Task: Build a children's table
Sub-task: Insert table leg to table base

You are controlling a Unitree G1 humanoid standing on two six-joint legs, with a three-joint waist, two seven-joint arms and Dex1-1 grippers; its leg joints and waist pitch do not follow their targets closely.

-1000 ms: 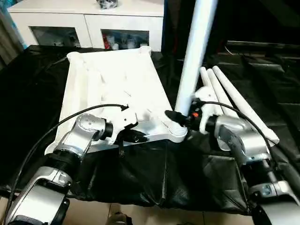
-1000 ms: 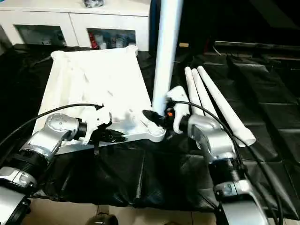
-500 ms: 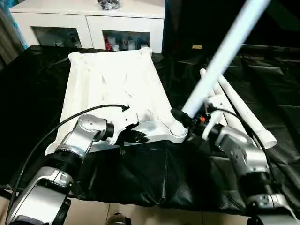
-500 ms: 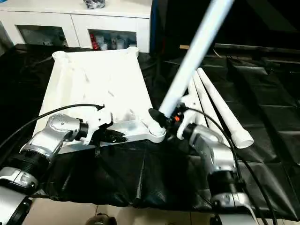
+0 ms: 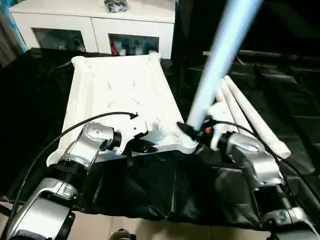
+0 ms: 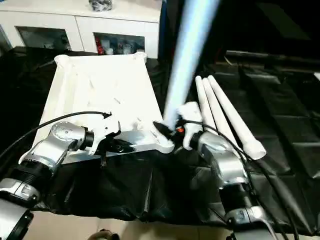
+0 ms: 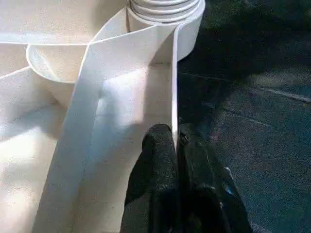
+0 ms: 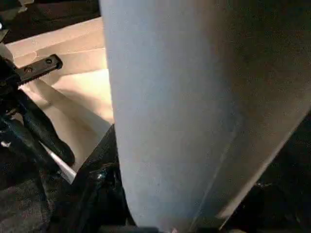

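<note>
The children's table's white tabletop (image 5: 115, 95) lies underside up on black cloth. My left gripper (image 5: 146, 147) is shut on its near rim; in the left wrist view the black fingers (image 7: 155, 155) pinch the thin rim wall (image 7: 173, 87) just short of the corner socket (image 7: 165, 9). One white leg (image 5: 215, 65) stands in the near right corner socket and leans up to the right. My right gripper (image 5: 189, 131) is shut around the base of that leg (image 8: 184, 111). Three more legs (image 5: 255, 120) lie side by side on the cloth to the right.
A white cabinet with glass doors (image 5: 95, 25) stands behind the table. Black cloth (image 5: 30, 100) covers the work surface and hangs over its near edge. Floor shows below that edge (image 5: 150, 227).
The leg in my right gripper swung from near upright far over to the right, then part way back. My left gripper has stayed on the rim.
</note>
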